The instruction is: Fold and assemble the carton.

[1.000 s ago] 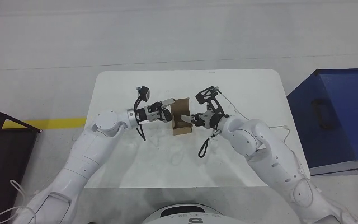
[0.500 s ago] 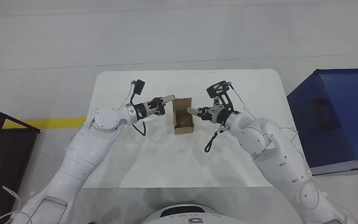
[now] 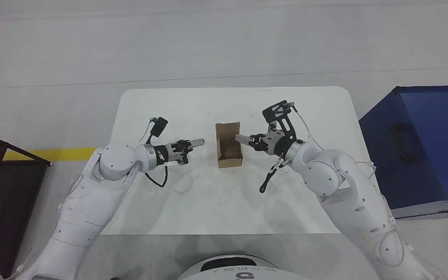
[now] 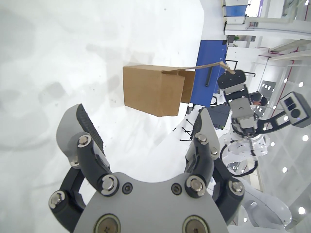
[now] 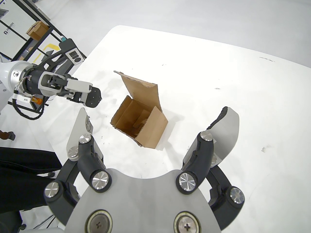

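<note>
Carton [image 3: 228,150]: on table [image 3: 315,182], mouth up, long axis pointing away from robot.
Left fingers [image 4: 87,122]: apart.
Right fingers [image 5: 229,127]: apart.

The brown cardboard carton [image 3: 228,147] stands upright near the middle of the table [image 3: 210,203]. Its top is open, with one lid flap raised. Inside lies perhaps a folded inner flap.
</note>
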You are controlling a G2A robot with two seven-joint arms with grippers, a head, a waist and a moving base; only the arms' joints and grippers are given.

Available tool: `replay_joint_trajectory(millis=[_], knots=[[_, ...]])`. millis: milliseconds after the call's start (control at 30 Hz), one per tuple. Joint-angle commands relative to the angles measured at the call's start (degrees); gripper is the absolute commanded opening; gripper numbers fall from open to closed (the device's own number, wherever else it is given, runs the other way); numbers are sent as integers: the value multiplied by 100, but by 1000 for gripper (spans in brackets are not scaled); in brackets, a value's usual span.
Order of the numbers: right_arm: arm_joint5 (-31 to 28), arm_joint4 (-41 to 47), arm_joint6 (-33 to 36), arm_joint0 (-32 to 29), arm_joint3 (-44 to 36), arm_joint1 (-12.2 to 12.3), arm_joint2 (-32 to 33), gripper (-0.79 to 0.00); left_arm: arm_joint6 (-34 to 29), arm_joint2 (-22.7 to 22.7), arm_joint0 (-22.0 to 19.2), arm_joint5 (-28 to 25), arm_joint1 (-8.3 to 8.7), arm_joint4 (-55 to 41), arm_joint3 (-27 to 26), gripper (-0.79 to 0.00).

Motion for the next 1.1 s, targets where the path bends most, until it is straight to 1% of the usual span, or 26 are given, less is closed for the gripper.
replay_joint_trajectory(millis=[0,33,100,133,200,233,267,300,400,500,567,633,800,967,1067], knots=[[14,-7,6,-4,12,-5,-4,0,-79,238,-161,-95,-50,-60,61,-37],[27,-10,16,-11,16,-8,-14,0,-103,376,-261,-136,-83,-90,151,-52],[80,15,25,-53,40,-14,-23,0,-181,652,-494,-124,-143,-11,388,-163],[104,57,18,-83,59,-17,-18,0,-202,768,-608,-120,-172,17,496,-206],[118,132,1,-148,102,-20,5,0,-220,952,-806,-130,-228,26,683,-240],[129,172,-15,-187,137,-20,22,0,-257,1040,-899,-151,-256,16,768,-302],[138,213,-29,-225,169,-21,41,0,-292,1126,-994,-144,-280,50,860,-400],[148,268,-41,-261,195,-22,60,0,-314,1204,-1086,-134,-303,89,939,-419],[156,603,0,-371,305,-31,100,0,-339,1384,-1316,-156,-373,93,1127,-419],[-42,1544,-216,-454,547,-71,191,0,-367,1524,-1506,-204,-430,113,1286,-403],[-155,1980,-400,-473,780,-96,237,0,-373,1598,-1627,-224,-465,133,1377,-400],[-151,2057,-519,-461,960,-110,240,0,-374,1664,-1737,-249,-499,139,1443,-400],[127,2135,-727,-474,1208,-145,203,-22,-412,1842,-1948,-279,-579,180,1555,-400],[319,2169,-863,-543,1300,-155,271,-92,-427,1997,-2134,-291,-661,181,1686,-409],[390,2242,-977,-613,1289,-158,352,-111,-421,2054,-2219,-305,-702,168,1757,-413]])
